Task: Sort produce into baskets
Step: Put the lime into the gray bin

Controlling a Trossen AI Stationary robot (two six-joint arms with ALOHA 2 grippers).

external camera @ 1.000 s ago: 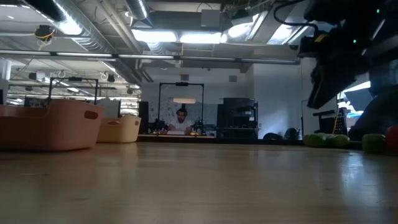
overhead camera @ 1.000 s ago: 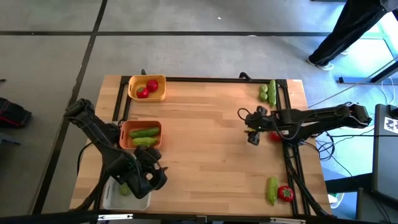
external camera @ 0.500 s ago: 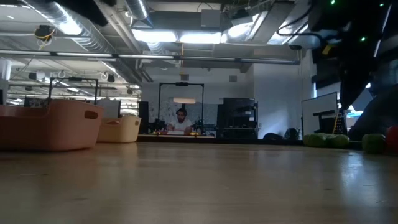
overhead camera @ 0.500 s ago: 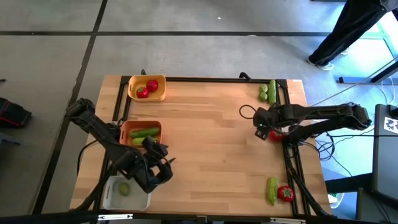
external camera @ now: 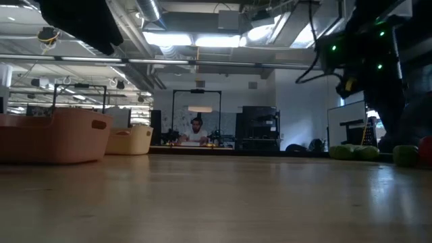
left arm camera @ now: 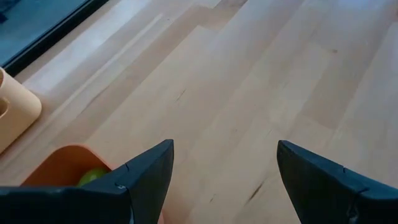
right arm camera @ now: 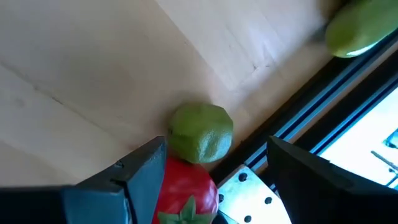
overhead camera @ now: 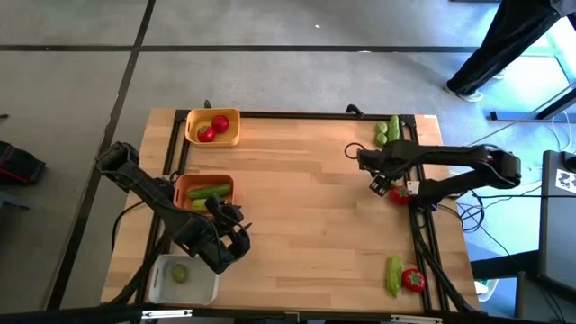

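Right wrist view shows the right gripper (right arm camera: pixel 211 180) with fingers spread and empty, a red tomato (right arm camera: pixel 183 186) between them and a lime (right arm camera: pixel 200 132) just beyond, on the tabletop (right arm camera: pixel 93 68). Left gripper (left arm camera: pixel 224 180) fingers also gape empty, the orange basket (left arm camera: pixel 59 167) beside them. No readable writing.

1. The left arm (overhead camera: pixel 148 193) reaches in from the table's left edge and bends toward the near edge.
2. The left gripper (overhead camera: pixel 232 245) hangs over the near-left part of the table; in its wrist view the two dark fingers (left arm camera: pixel 147 177) stand well apart with nothing between them.
3. The right arm (overhead camera: pixel 459 171) stretches in from the right edge, lying almost level.
4. The right gripper (overhead camera: pixel 382 174) sits close to the right edge, toward the far side, fingers (right arm camera: pixel 140 177) spread wide and gripping nothing.
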